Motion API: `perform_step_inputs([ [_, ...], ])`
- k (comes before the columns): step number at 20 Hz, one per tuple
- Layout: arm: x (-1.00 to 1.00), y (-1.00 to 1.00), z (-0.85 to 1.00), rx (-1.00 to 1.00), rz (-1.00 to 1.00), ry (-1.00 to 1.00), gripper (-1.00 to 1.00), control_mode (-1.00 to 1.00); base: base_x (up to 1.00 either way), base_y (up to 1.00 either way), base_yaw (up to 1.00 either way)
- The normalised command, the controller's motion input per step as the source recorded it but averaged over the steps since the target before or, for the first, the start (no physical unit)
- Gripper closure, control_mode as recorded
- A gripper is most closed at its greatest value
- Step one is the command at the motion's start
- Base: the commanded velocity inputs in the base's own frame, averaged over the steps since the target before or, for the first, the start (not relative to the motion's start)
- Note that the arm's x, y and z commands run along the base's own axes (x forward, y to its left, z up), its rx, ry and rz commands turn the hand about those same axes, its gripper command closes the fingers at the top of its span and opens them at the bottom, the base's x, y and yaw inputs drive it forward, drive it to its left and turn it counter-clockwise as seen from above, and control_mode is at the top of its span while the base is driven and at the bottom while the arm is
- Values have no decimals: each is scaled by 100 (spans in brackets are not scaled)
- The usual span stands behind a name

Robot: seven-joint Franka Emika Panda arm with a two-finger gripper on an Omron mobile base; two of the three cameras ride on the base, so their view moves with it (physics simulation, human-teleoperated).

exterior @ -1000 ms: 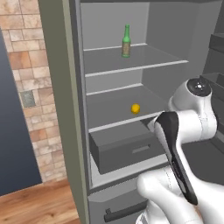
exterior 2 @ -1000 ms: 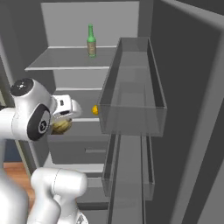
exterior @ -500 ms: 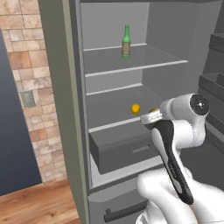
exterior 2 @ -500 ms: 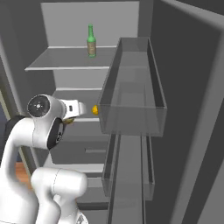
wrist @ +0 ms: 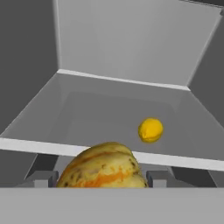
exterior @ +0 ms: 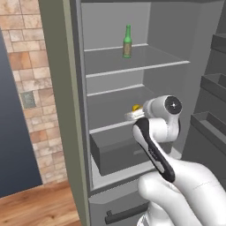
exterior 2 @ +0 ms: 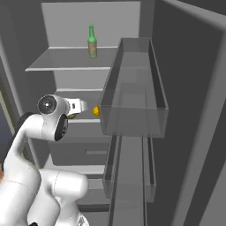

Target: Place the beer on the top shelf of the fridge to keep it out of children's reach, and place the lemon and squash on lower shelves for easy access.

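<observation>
Yellow lemon [wrist: 151, 130] alone on shelf [wrist: 39, 146] ahead, hand [wrist: 100, 179] clamped on squash [wrist: 103, 168]

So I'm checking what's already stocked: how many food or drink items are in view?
3. The beer stands on the top shelf, the lemon lies on a lower shelf, the squash is between the jaws.

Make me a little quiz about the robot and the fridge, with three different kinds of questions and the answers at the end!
1. True or false: the beer stands on the top shelf of the fridge.
2. What does the gripper hold? A) the lemon B) the squash C) the beer
3. Fill in: on the shelf ahead of the gripper lies the ____.

Key
1. True.
2. B, the squash.
3. The lemon.
</observation>
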Motion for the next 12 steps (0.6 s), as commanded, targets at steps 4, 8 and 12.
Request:
perform_step_inputs([
  [4, 74, 23, -44, 0, 0, 0, 100, -100, 0, 0, 0],
  [8, 74, 19, -37, 0, 0, 0, 100, -100, 0, 0, 0],
  [12, 74, 9, -33, 1, 0, 0, 100, -100, 0, 0, 0],
])
